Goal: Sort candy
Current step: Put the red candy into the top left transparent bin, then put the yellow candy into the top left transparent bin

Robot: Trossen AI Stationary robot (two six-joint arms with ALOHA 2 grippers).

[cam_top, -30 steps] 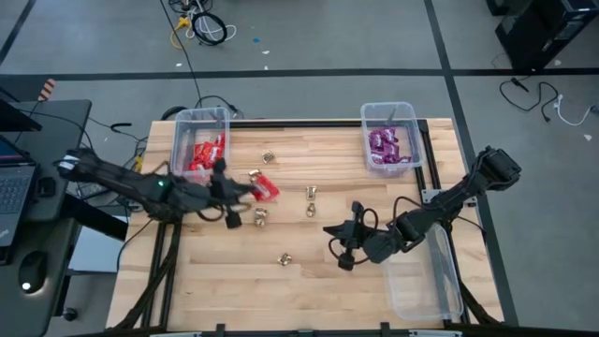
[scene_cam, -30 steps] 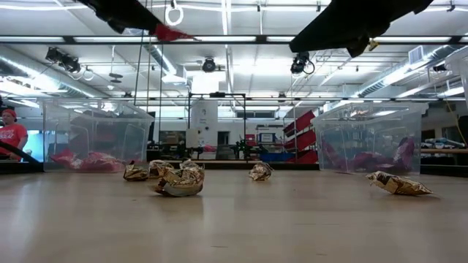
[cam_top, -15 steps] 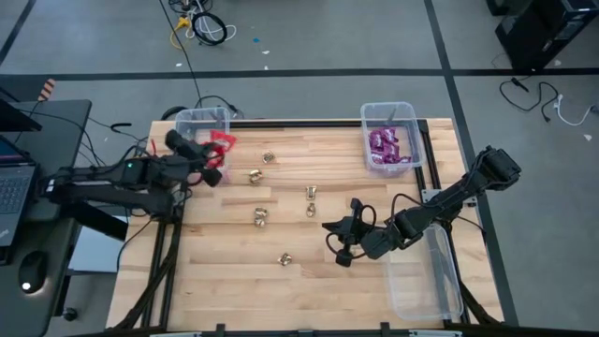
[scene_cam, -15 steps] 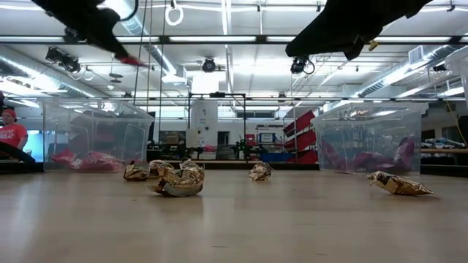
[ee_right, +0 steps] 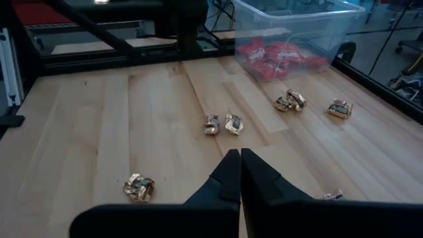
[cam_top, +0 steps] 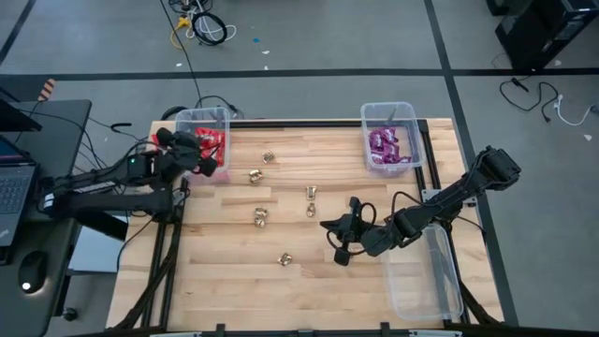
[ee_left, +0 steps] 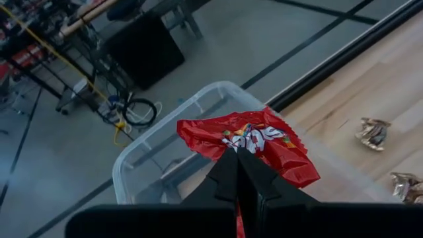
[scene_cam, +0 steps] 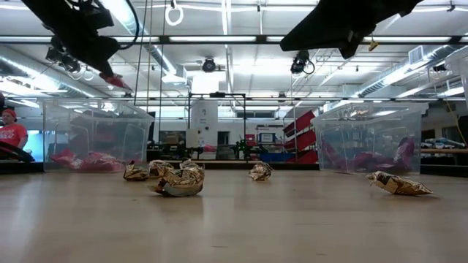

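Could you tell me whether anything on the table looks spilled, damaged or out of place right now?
Nothing stands out. Gold foil candies lie scattered on the table, unsorted rather than spilled. The left gripper holds a red packet above the red bin; the purple bin sits upright.

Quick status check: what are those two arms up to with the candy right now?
Left gripper shut on red packet, above the red bin. Right gripper shut, empty, over mid-table. Gold pieces loose on the wood. Nothing in the way.
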